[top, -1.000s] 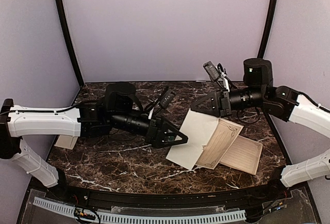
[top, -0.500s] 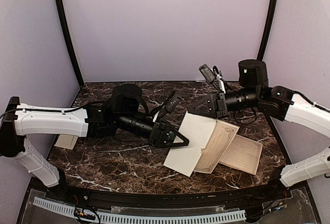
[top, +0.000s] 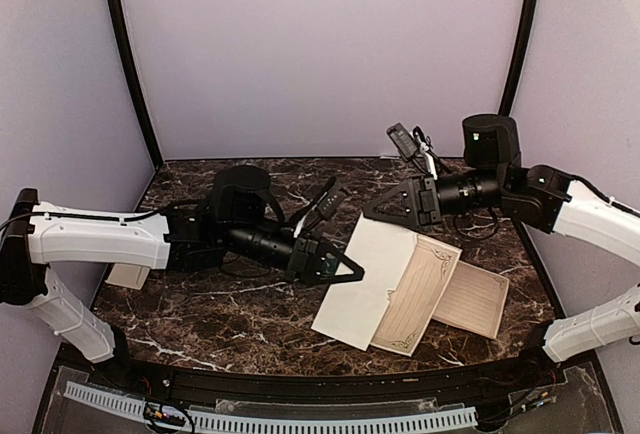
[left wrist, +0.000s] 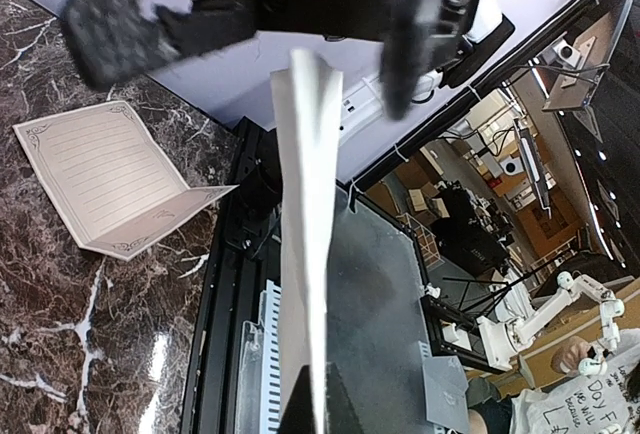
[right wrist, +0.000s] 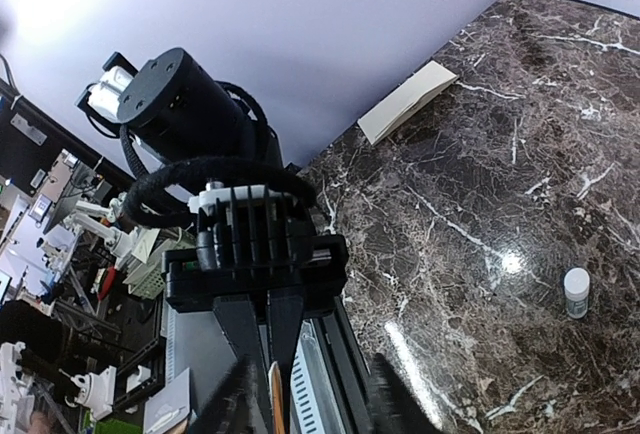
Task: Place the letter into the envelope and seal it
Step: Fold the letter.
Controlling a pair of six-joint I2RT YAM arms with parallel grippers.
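The envelope (top: 362, 276) is a plain cream sheet, its left edge raised and the letter sticking out of its right side. My left gripper (top: 347, 272) is shut on that left edge. In the left wrist view the envelope (left wrist: 306, 224) stands edge-on, rising from my shut left gripper (left wrist: 318, 420). My right gripper (top: 373, 210) is open at the envelope's far corner. Its blurred fingers (left wrist: 108, 26) stand apart on either side of the paper. The letter (top: 421, 292), cream with a printed border, is tucked half inside the envelope, held up with it.
A second bordered, lined sheet (top: 476, 299) lies right of the letter, towards the table's right edge. A folded cream paper (top: 127, 274) sits at the left under my left arm. A small white bottle (right wrist: 576, 291) stands on the marble.
My left gripper has shut on the envelope's left edge. My right gripper has opened and let go of the far corner. The envelope has shifted slightly towards the front.
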